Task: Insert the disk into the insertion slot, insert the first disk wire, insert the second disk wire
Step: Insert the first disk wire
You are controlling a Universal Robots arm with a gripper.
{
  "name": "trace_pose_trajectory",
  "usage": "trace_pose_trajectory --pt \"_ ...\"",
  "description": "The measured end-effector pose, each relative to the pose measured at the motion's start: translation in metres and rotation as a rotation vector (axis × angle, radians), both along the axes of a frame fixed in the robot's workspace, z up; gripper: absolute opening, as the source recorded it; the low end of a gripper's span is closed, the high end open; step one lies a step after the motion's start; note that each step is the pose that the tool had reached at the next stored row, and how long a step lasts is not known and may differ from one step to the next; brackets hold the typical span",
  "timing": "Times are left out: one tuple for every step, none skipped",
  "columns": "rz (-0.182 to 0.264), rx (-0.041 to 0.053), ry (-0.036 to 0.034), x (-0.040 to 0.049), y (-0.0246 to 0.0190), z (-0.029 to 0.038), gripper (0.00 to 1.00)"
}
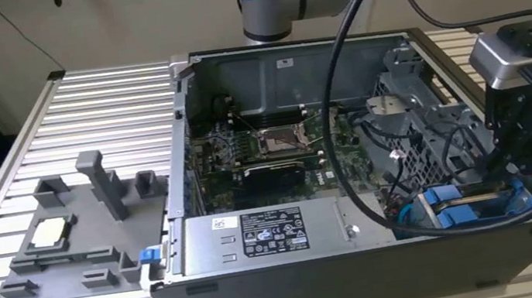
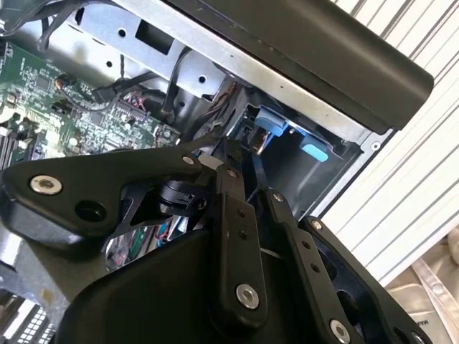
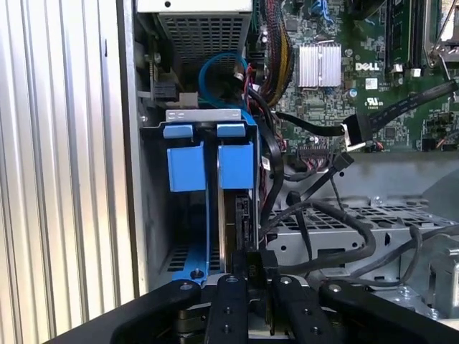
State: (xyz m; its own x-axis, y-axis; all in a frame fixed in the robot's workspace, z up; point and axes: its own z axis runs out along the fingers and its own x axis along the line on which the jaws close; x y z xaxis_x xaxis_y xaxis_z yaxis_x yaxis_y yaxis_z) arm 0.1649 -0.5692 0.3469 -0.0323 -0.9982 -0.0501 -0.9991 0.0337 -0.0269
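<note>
The disk [image 3: 231,215] stands on edge in its blue carrier inside the insertion slot [image 3: 152,215], with blue end tabs at its far end. In the exterior view the disk [image 1: 468,213] sits in the bay at the case's near corner on the exterior view's right, and my gripper [image 1: 513,161] hangs just above it. In the first wrist view my gripper [image 3: 254,276] is at the disk's near end, its fingers [image 3: 237,304] close together on a small black wire connector [image 3: 252,259]. In the second wrist view the fingers [image 2: 233,215] reach down into the bay [image 2: 287,154].
A grey power-supply box [image 1: 262,235] lies beside the bay. The perforated metal cage [image 3: 358,229] and several black cables [image 3: 315,215] crowd the gripper's side. The motherboard [image 1: 276,143] fills the case's middle. A grey fixture [image 1: 70,239] stands on the slatted table at the exterior view's left.
</note>
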Motion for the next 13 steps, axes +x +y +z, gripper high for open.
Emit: trace_pose_trajectory --pt "0.0 0.0001 0.0 0.0 -0.0001 -0.0005 0.19" --pt "0.0 0.0 0.0 0.0 -0.0001 -0.0009 0.19" --pt "0.0 -0.0002 0.0 0.0 -0.0003 -0.0012 0.19" --pt "0.0 -0.0001 0.0 0.0 -0.0005 -0.0017 0.19" --pt "0.0 0.0001 0.0 0.0 -0.0005 -0.0022 0.19" --pt "0.0 0.0 0.0 0.0 -0.0004 -0.0026 0.19" --pt "0.0 -0.0001 0.0 0.0 -0.0004 -0.003 0.19" --pt "0.0 0.0 0.0 0.0 -0.0005 -0.0034 0.19" --pt "0.0 -0.0001 0.0 0.0 -0.0005 -0.0037 0.19" --pt "0.0 -0.0001 0.0 0.0 -0.0005 -0.004 0.19" --pt "0.0 -0.0001 0.0 0.0 -0.0005 -0.0044 0.19" --pt "0.0 0.0 0.0 0.0 -0.0005 -0.0047 0.19" --pt "0.0 0.0 0.0 0.0 -0.0005 -0.005 0.19"
